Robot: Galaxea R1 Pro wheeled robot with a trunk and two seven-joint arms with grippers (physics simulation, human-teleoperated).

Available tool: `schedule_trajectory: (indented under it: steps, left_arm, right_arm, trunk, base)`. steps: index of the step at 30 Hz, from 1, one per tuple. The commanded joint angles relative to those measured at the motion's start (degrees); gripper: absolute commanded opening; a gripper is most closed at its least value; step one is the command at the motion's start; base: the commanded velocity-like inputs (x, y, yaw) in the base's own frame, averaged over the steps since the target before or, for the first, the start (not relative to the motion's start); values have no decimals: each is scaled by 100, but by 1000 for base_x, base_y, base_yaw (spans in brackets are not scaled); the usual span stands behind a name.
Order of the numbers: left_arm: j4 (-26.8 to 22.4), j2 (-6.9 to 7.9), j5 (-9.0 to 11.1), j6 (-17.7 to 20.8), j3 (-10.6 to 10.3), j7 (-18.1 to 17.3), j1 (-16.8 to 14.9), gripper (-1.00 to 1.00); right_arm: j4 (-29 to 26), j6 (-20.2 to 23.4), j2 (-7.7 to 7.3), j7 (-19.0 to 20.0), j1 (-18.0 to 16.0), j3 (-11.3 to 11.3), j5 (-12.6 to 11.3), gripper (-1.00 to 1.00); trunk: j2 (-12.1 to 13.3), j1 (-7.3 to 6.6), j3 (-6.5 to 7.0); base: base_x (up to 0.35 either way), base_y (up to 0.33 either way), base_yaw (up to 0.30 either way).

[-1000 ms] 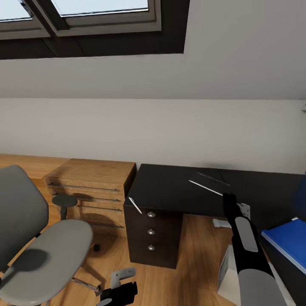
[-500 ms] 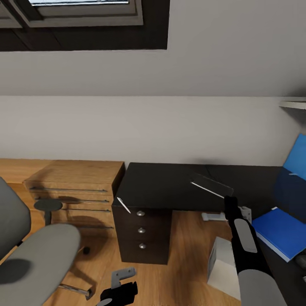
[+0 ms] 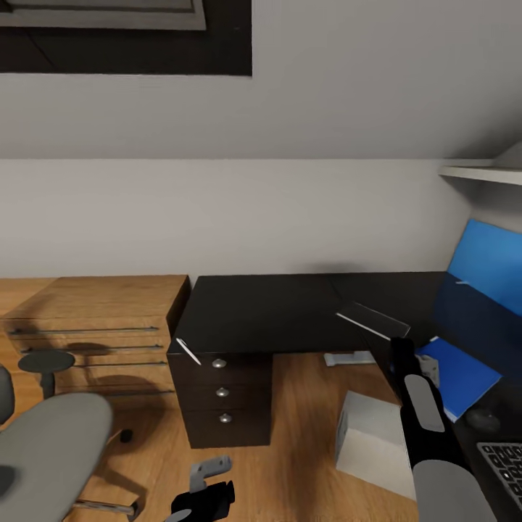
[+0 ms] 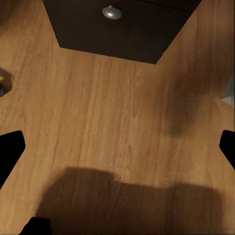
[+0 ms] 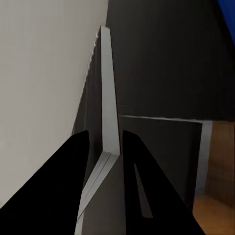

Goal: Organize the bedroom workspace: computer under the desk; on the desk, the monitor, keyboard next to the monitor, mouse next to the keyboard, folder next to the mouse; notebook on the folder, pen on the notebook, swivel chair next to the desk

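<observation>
Writing and labels: none legible; keyboard (image 3: 505, 464) keys too small to read.
Surface: desk (image 3: 268, 312), L-shaped, with a glossy black top and a bright blue back panel (image 3: 487, 264) rising along the right leg.
Drawers: black block (image 3: 223, 395) under the near left corner, with three round silver knobs stacked one above the other.
Folder: flat, bright blue rectangle (image 3: 458, 368) lying on the right leg of the surface, just below the blue back panel.
Keyboard: dark grey keys in a thin pale frame, on the surface at the lower right, cut off by the picture edge.
Small dark rounded object (image 3: 482, 419): on the surface between folder and keyboard; too dim to name.
Computer: pale grey-white box (image 3: 373, 444), matte, standing on the wood floor in the open bay beside the drawers.
Swivel chair: grey upholstered seat (image 3: 45, 453) at the lower left, chrome leg beneath, well apart from the desk.
Cabinet: low, light wood (image 3: 94, 312), with thin metal bar handles, touching the desk's left end.
Floor: warm wood planks (image 4: 112, 122) with visible grain.
Left hand (image 3: 204, 494): black fingers spread wide, empty, hanging above the floor in front of the drawers.
Right hand (image 5: 105, 142): two black fingers flanking a thin flat panel (image 5: 108, 83) with a pale silver edge, held over the black surface; grip contact unclear, and no way to tell whether the panel is the monitor.
</observation>
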Motion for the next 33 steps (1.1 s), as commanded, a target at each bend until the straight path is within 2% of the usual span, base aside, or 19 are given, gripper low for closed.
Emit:
schedule_trajectory:
  steps: [1,15,28,33]
  left_arm:
    - [-9,6,31,14,-15,45,-6,100]
    - [-9,6,31,14,-15,50,-6,100]
    - [-9,6,31,14,-15,53,-6,100]
    - [-9,6,31,14,-13,53,-6,100]
  right_arm:
    - [-7,-47,-1,-4,-5,-4,-65,-100]
    - [-6,-80,-3,-14,-6,-3,-63,-100]
    - [-6,-273,-12,-185,-4,5,-38,-100]
    - [-41,-263,-12,-200,-2,32,-34,-100]
  trunk:
    - [-4,0,-13]
    - [-4,0,-108]
    - [-4,0,-196]
    - [-4,0,-209]
  base:
    - [0,0,-212]
    - [0,0,-212]
    - [0,0,-212]
    - [0,0,-80]
